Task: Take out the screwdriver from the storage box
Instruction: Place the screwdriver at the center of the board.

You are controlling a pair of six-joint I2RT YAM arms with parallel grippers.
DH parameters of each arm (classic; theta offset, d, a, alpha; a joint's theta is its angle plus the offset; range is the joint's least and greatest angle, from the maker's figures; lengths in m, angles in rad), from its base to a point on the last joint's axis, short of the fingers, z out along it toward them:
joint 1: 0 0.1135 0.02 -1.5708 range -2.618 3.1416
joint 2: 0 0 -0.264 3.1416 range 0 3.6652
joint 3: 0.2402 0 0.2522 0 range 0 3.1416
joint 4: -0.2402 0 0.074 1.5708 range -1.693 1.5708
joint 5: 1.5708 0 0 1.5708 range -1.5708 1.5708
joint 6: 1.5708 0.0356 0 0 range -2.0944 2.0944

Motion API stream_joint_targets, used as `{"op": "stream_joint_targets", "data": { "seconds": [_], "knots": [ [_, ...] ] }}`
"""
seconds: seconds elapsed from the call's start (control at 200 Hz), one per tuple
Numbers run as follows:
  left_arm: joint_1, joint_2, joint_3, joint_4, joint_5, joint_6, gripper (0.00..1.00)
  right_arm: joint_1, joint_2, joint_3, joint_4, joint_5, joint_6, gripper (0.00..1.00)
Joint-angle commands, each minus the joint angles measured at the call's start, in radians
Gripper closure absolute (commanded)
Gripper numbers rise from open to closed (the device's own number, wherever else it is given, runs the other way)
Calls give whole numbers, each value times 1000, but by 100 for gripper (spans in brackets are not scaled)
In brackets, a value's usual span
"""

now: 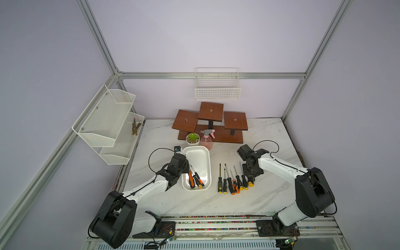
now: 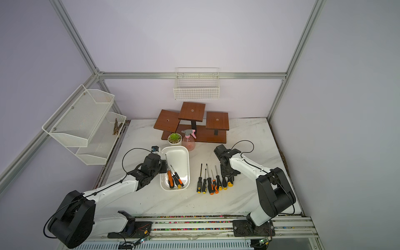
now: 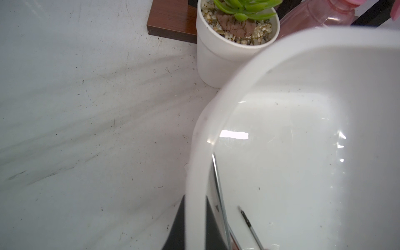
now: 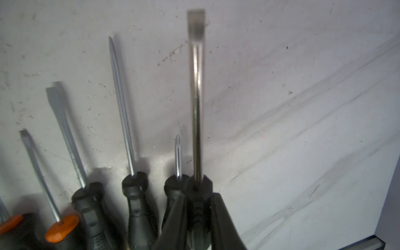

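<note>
In both top views, shows the storage box point(image 1: 200, 159) point(image 2: 178, 159) flat on the marble table point(image 1: 194, 201), with three screwdrivers point(image 1: 191, 180) point(image 2: 171, 180) lying in its near end, handles toward the arms. Puts the left gripper point(image 1: 186, 171) at the box's left wall, fingers hidden there under the wrist. Places a row of screwdrivers point(image 1: 230, 185) point(image 2: 208, 184) on the table right of the box, and the right gripper point(image 1: 251, 178) over the row's right end, on a flat-blade screwdriver point(image 1: 250, 184) with a yellow butt. In the left wrist view, catches two dark fingers point(image 3: 176, 225) straddling the box's wall, one outside, one inside, pinched onto it, with a potted succulent point(image 3: 236, 43) and a pink spray bottle point(image 3: 313, 17) just beyond the rim. In the right wrist view, shows both fingers point(image 4: 177, 216) pressed against the black handle of the flat-blade screwdriver, outside the box, shaft lying beside its neighbours; cannot tell whether resting on the table or raised.
</note>
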Motion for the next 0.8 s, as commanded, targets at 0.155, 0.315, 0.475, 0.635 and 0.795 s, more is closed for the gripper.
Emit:
{"op": "stream_joint_targets", "data": {
  "seconds": [0.155, 0.315, 0.475, 0.635, 0.795],
  "knots": [
    [2, -14, 15, 53, 44, 28, 100, -40, 52, -4, -2, 12, 9, 100],
    [2, -12, 18, 56, 51, 28, 100, -51, 72, -11, 9, 5, 8, 100],
    [2, -10, 21, 57, 57, 27, 100, -61, 90, -14, 18, -9, 1, 100],
    [2, -13, 28, 49, 50, 30, 100, -70, 99, -14, 22, -26, -8, 100],
    [2, -14, 33, 44, 49, 30, 100, -78, 108, -13, 27, -38, -15, 92]
  ]
}}
